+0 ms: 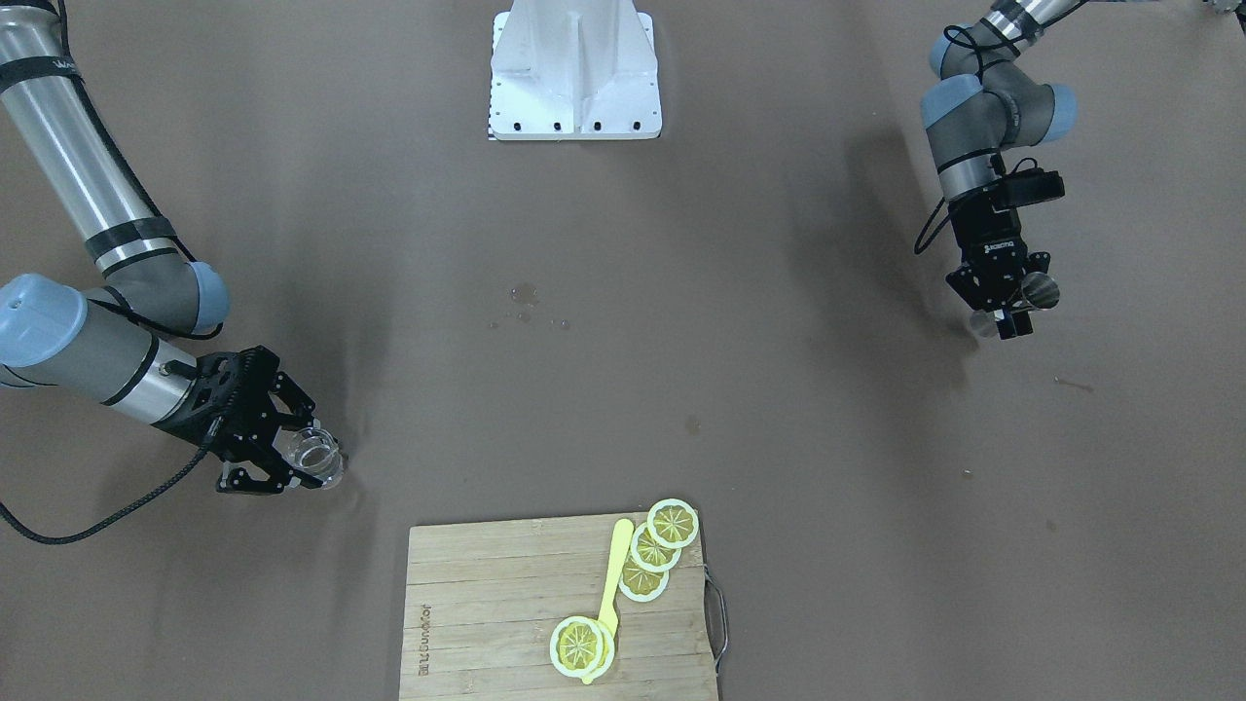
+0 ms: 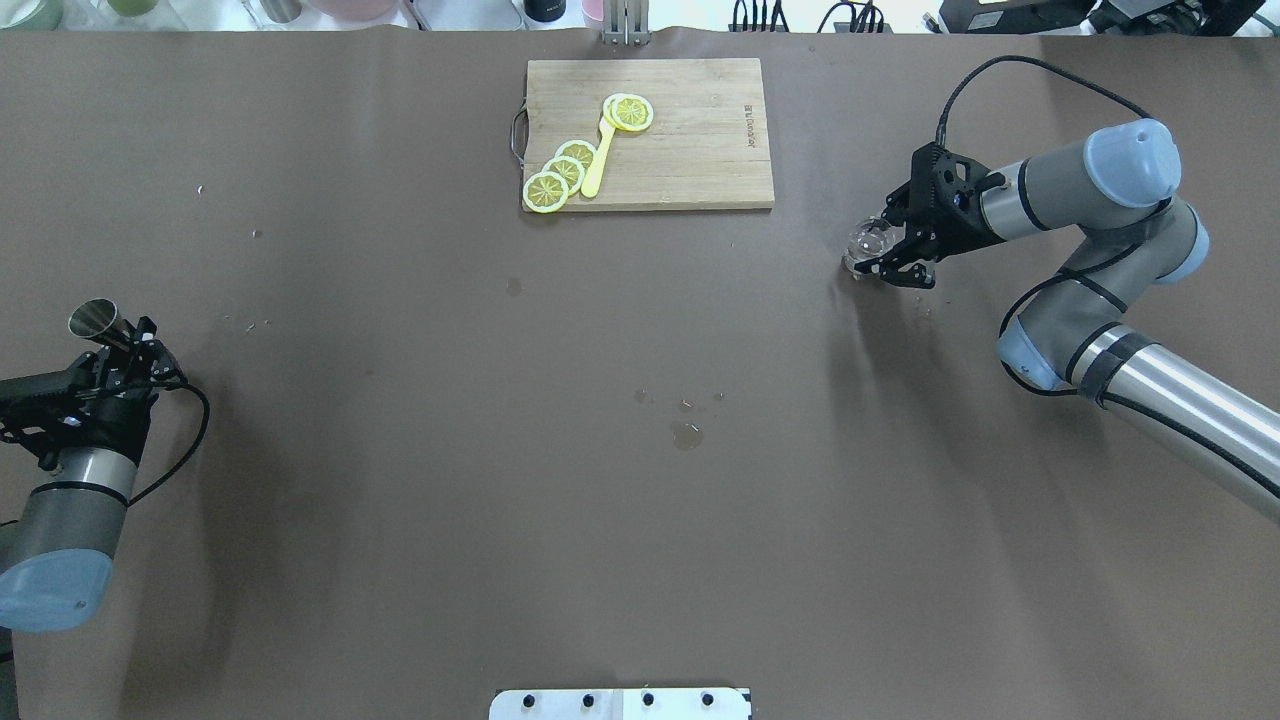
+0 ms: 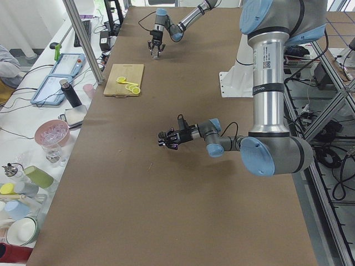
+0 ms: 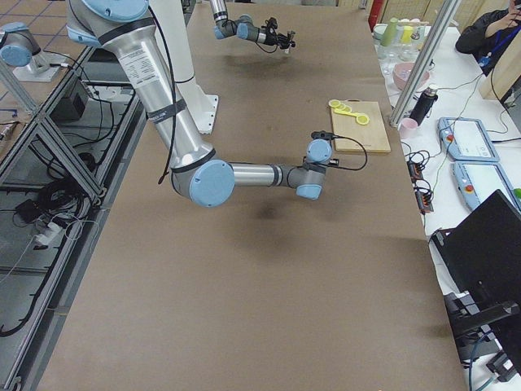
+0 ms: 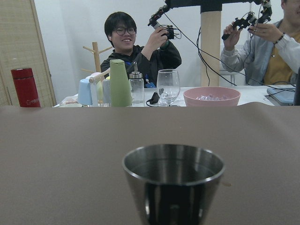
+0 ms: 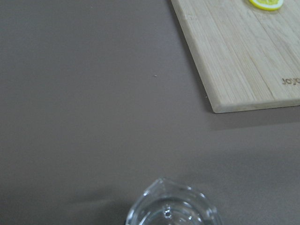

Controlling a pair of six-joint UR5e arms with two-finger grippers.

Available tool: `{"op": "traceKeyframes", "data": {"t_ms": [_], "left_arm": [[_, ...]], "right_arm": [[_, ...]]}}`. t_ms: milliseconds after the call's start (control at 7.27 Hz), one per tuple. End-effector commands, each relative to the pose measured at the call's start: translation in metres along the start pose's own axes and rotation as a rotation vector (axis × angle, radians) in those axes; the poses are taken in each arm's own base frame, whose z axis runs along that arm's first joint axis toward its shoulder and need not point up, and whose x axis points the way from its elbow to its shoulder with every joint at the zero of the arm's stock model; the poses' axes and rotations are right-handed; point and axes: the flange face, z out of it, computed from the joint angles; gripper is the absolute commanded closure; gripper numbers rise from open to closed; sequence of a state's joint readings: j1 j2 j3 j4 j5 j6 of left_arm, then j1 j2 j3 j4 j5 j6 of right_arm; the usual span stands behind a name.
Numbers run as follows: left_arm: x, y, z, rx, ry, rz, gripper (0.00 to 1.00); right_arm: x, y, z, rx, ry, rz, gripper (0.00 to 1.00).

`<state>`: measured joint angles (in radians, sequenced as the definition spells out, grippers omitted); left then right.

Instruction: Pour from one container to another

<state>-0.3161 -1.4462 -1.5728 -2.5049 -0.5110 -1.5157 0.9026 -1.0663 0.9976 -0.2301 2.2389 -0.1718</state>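
Grips the glass tumbler [image 1: 318, 456] in the right gripper [image 1: 310, 460], jaws closed against its sides, low over the brown table [image 2: 400, 500] on the robot's right half, toward the far edge and near the corner of the wooden cutting board [image 2: 690, 130] without touching it. Cannot tell resting on the table from hanging just above it. Shows, in the right wrist view, only the clear rim at the bottom edge, with bare table beyond and the board's corner up to the right. Clamps the steel jigger [image 2: 92, 317] in the left gripper [image 2: 128, 338], well apart from the glass, out at the robot's left end of the table and off the surface as far as the side view tells. Holds it upright in the left wrist view, open mouth up, dull grey rim filling the lower centre. On the board, overlapping lemon slices [image 2: 547, 191] with a yellow utensil [image 2: 597, 165] lying among them. At mid-table, between the two arms, a few small wet spots [image 2: 687, 435]. Past the table's far edge in the left wrist view, two operators [image 5: 136, 47] behind a pink bowl [image 5: 212, 96] and a wine glass [image 5: 168, 86].
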Motion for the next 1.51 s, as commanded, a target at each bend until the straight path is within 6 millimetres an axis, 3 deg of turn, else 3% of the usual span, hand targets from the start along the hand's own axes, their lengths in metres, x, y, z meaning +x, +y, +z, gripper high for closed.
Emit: {"op": "traceKeyframes", "data": {"t_ms": [0,275,412,550,1100,1238,1375], "left_arm": [[0.006,0.007,0.001,0.008,-0.002,-0.002,1.00],[0.017,0.009,0.002,0.007,0.005,-0.016,0.97],[0.016,0.009,0.002,0.007,0.004,-0.014,0.90],[0.016,0.010,0.003,0.007,0.004,-0.013,0.83],[0.026,0.018,0.001,-0.001,0.014,-0.014,0.52],[0.024,0.020,0.000,-0.007,0.015,-0.010,0.38],[0.025,0.020,0.000,-0.007,0.016,-0.012,0.02]], "right_arm": [[0.000,0.002,0.000,-0.003,0.000,0.002,1.00],[0.000,0.001,0.001,-0.002,0.000,0.018,0.97],[0.000,0.001,0.001,-0.002,0.000,0.035,0.45],[-0.001,0.000,0.001,0.000,-0.004,0.033,0.00],[0.000,-0.003,0.000,0.005,-0.002,0.030,0.00],[0.000,-0.005,0.000,0.007,-0.002,0.028,0.00],[0.000,-0.009,-0.001,0.013,0.001,0.026,0.00]]}}
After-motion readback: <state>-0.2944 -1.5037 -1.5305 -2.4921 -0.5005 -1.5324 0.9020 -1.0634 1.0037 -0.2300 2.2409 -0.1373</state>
